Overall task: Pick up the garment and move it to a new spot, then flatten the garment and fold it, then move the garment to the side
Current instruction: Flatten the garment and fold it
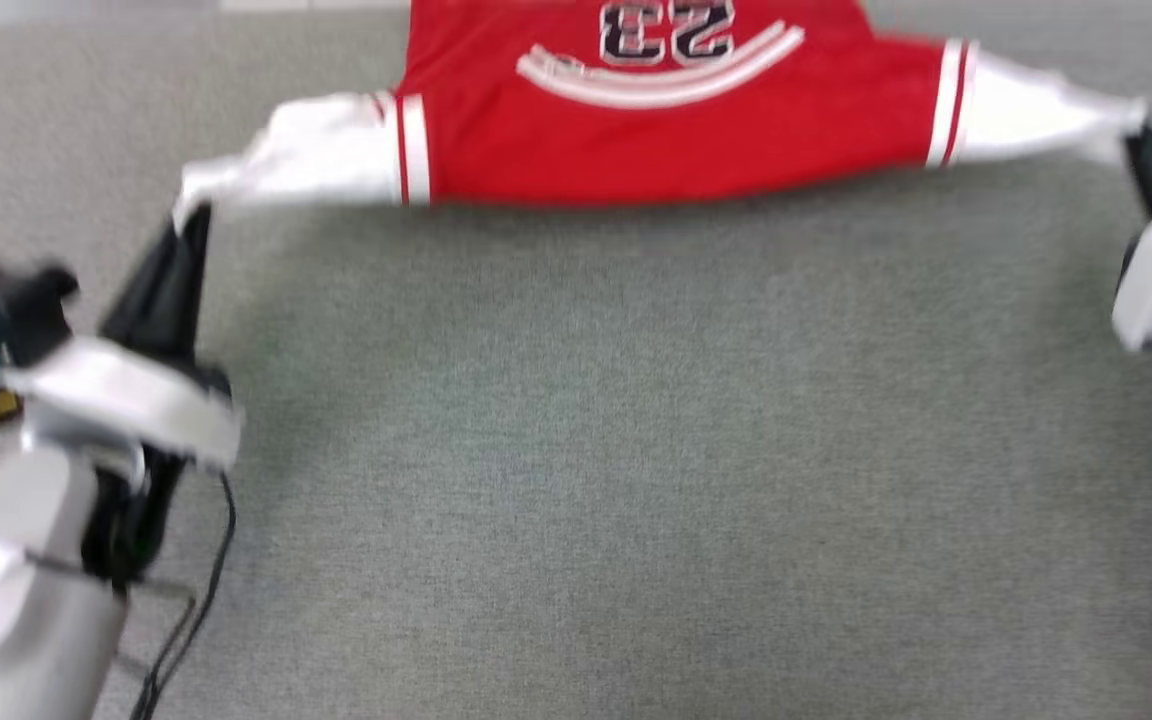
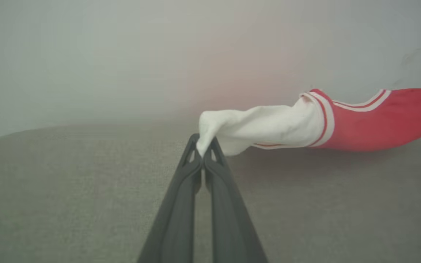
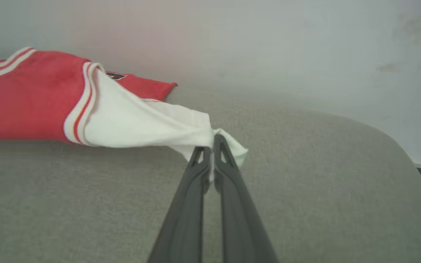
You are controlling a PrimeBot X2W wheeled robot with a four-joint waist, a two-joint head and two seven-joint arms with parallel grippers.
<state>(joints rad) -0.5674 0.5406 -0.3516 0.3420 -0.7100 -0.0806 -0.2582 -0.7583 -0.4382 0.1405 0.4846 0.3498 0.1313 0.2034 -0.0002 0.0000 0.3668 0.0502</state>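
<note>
The garment [image 1: 656,130], a red jersey with white sleeves and red-and-white striped trim, hangs stretched sideways over the far part of the grey cloth-covered bench [image 1: 636,450]. Its near edge casts a shadow on the cloth. Black, white-outlined digits reading "23" appear upside down in the head view, above a curved white band. The left end effector [image 1: 191,212] is clenched on the tip of one white sleeve. The right end effector [image 1: 1139,135] is clenched on the tip of the other.
</note>
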